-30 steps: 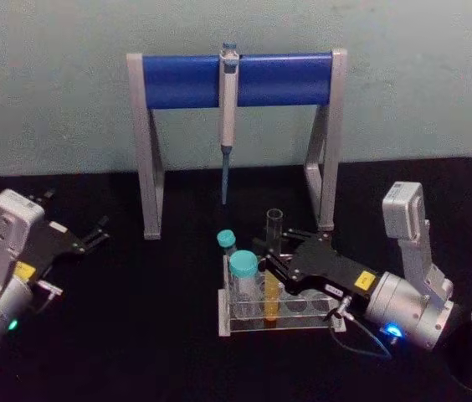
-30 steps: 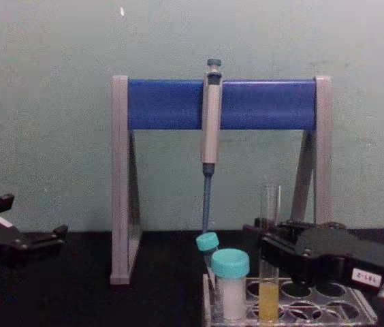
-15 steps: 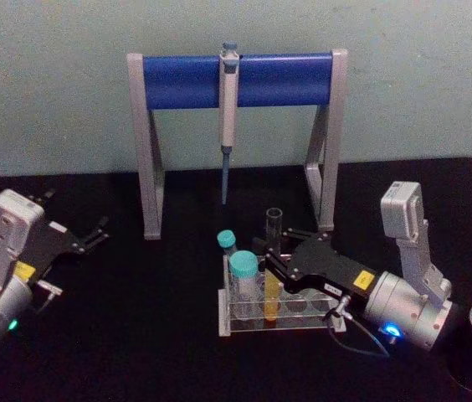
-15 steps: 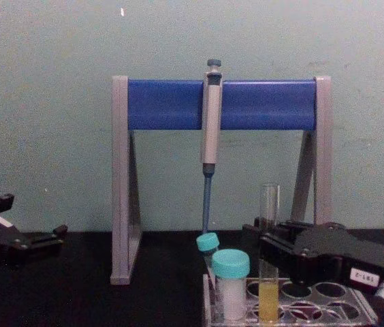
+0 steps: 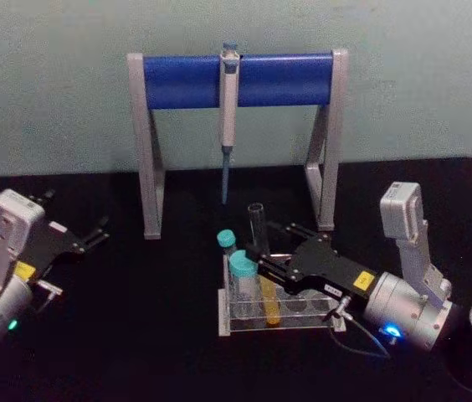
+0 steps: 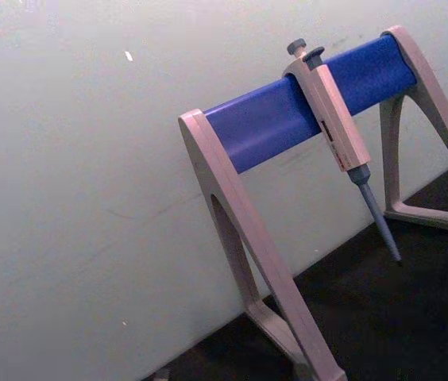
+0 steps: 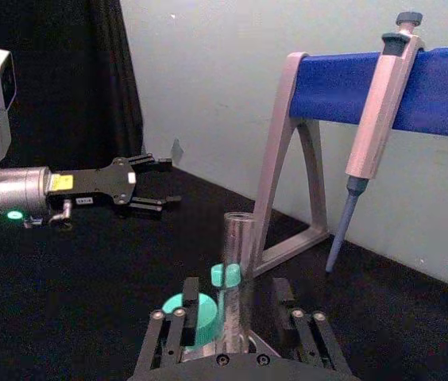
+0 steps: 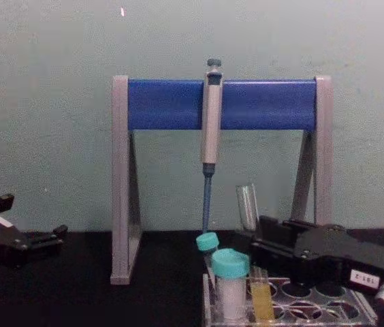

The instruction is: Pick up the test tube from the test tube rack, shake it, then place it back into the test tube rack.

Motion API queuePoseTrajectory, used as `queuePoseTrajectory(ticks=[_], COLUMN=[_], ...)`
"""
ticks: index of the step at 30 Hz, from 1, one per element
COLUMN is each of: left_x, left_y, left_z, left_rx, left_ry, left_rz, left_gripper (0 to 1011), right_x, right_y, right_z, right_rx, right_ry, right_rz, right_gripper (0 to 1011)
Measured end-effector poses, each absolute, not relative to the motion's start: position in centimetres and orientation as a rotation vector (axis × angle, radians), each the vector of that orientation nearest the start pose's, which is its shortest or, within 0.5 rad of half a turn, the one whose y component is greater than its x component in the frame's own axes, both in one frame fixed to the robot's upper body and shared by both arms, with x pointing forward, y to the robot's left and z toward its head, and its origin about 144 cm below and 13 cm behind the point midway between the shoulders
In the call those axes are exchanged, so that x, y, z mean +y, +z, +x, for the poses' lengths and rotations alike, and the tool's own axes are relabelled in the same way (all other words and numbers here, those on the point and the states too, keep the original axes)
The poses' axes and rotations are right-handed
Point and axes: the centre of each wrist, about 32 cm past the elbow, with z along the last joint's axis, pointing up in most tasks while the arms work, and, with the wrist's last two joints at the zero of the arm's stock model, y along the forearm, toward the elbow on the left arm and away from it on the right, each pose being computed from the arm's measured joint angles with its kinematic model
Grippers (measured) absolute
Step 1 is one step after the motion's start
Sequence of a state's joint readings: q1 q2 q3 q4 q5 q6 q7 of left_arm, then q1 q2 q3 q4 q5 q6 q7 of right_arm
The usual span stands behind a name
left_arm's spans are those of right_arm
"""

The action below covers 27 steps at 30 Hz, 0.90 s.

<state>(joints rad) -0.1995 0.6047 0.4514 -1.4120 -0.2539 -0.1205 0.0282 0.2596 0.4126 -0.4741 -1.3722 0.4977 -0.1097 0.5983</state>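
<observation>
Black worktop, pale green wall. Right gripper (image 5: 263, 260) fingers opening around tall clear glass test tube (image 5: 263, 266); its long axis tilts, mouth leaning left, yellow-orange base inside clear plastic test tube rack (image 5: 228, 322). Left gripper (image 5: 98, 231) fingers apart, idle near left edge.

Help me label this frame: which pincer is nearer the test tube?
Right. The right pincer is at the test tube, its fingers either side, over the test tube rack. The left pincer sits far off to the tube's left.
</observation>
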Motion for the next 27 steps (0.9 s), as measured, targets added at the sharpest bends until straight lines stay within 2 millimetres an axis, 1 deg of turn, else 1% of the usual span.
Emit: queuePoseTrajectory(ticks=[1,4,5,8,9,11,15,24,27], left_x=[30.97,30.97,30.97,30.97,30.96,30.96,30.97,30.97,30.97], left_y=[113.98,113.98,113.98,113.98,113.98,113.98,113.98,113.98,113.98], left_z=[48.86,48.86,48.86,48.86,48.86,48.86,48.86,48.86,48.86], left_rx=[-0.285,-0.285,-0.285,-0.285,-0.285,-0.285,-0.285,-0.285,-0.285], left_ry=[1.248,1.248,1.248,1.248,1.248,1.248,1.248,1.248,1.248], left_rz=[0.304,0.305,0.305,0.305,0.304,0.304,0.305,0.304,0.305], left_gripper=[1001,1001,1001,1001,1001,1001,1001,1001,1001], right_x=[-23.83,-23.84,-23.83,-23.84,-23.84,-23.84,-23.84,-23.84,-23.97], right_y=[113.85,113.86,113.85,113.85,113.86,113.86,113.86,113.92,114.51], right_z=[50.66,50.66,50.66,50.66,50.66,50.66,50.66,50.67,50.64], right_rx=[0.02,0.02,0.02,0.021,0.021,0.021,0.021,0.018,-0.005], right_ry=[-0.634,-0.634,-0.634,-0.634,-0.634,-0.634,-0.633,-0.633,-0.635], right_rz=[0.002,0.002,0.002,0.002,0.003,0.003,0.003,0.006,0.025], right_gripper=[593,671,731,789,846,879,989,1000,1000])
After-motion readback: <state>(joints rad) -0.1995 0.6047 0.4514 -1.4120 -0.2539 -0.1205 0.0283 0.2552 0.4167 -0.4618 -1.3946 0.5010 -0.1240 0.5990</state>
